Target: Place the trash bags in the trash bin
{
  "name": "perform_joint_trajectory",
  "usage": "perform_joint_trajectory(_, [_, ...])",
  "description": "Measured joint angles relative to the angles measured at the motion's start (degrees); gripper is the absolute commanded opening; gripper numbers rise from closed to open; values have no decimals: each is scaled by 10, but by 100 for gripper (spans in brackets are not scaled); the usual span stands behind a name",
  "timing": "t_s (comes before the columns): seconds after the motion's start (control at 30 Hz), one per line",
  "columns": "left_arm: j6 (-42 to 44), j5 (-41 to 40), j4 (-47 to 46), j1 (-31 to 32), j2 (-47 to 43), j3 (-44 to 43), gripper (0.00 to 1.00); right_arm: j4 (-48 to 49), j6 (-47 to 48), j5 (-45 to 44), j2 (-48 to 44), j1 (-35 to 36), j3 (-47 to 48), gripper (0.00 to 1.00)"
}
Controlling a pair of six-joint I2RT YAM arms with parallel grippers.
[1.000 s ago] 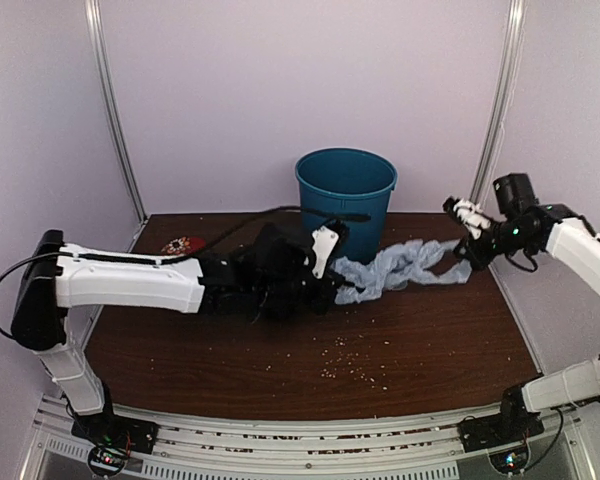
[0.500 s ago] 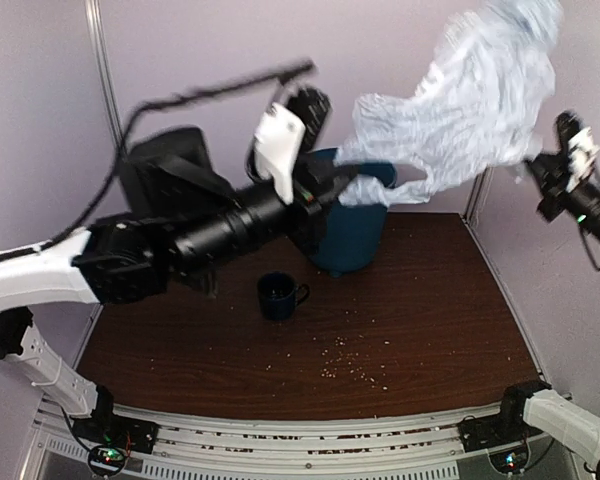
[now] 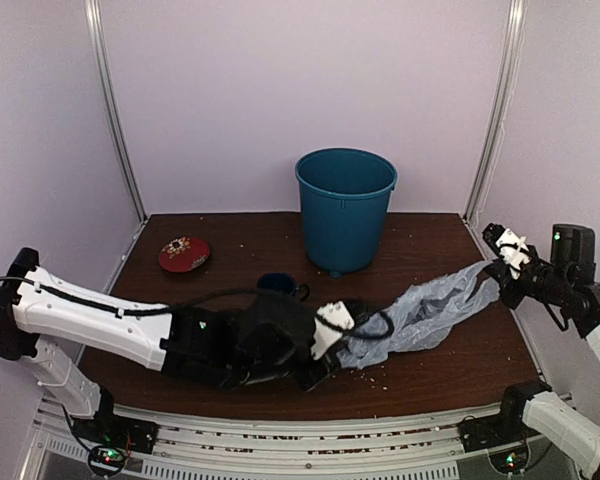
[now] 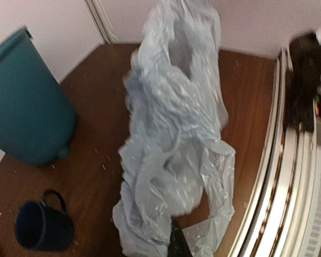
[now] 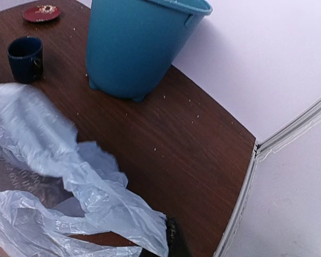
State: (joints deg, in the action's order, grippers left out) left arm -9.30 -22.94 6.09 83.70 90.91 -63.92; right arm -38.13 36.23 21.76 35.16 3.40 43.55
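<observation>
Bag (image 3: 420, 315): thin, floppy, slippery; stretched in front of bin (image 3: 346, 205).
Left gripper (image 3: 330, 355): pinching near end.
Right gripper (image 3: 495, 272): pinching far end.
Best hold: bunched edges.

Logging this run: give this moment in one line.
left gripper: shut on bag | right gripper: shut on bag | bag: outside bin, stretched between them

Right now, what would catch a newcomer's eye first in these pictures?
The crinkly, translucent pale blue-grey plastic bag stretches low over the right side of the dark brown wooden table, between the left fingers and the right fingers. Behind it, the round teal plastic bucket stands upright at the back edge.
</observation>
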Motion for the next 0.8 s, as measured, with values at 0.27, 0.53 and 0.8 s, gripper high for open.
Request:
perform_joint_trajectory(0.27, [51, 1, 34, -100, 111, -371, 0, 39, -119, 18, 200, 0, 246, 0])
perform_joint_trajectory(0.53, [129, 11, 51, -97, 123, -581, 0, 115, -200, 31, 224, 0, 510, 0])
perform_joint_trajectory(0.8, [37, 32, -66, -101, 9, -113, 0, 124, -98, -5, 88, -4, 129, 0])
